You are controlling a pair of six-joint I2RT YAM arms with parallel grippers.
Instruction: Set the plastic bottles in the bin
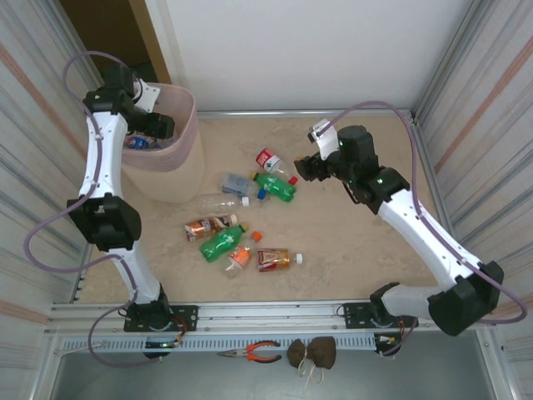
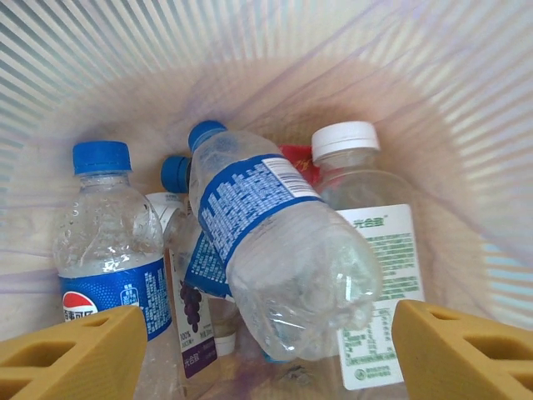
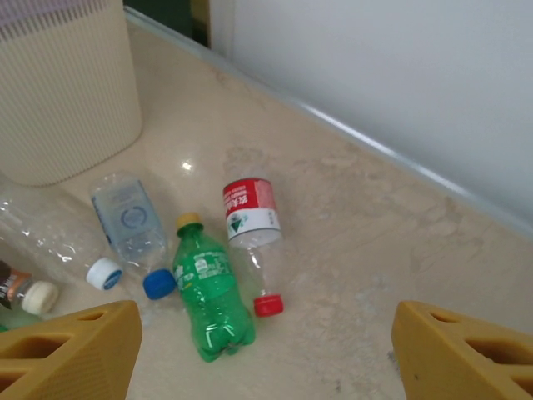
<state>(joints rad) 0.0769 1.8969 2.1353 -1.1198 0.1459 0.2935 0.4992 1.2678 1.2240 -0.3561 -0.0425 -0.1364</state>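
Top view: left gripper (image 1: 154,125) hangs over the bin (image 1: 185,173) at ten o'clock; loose bottles (image 1: 221,242) lie on the table (image 1: 358,242). Left wrist: jaws apart, blue-labelled bottle (image 2: 275,250) seemingly resting inside. Right wrist: right gripper (image 3: 266,333) spread wide; not yet straddling the green bottle (image 3: 208,287).

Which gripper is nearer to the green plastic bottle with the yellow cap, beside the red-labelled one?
Right. The right gripper hovers open close beside the yellow-capped green plastic bottle; the left gripper is far off, over the tall beige bin.
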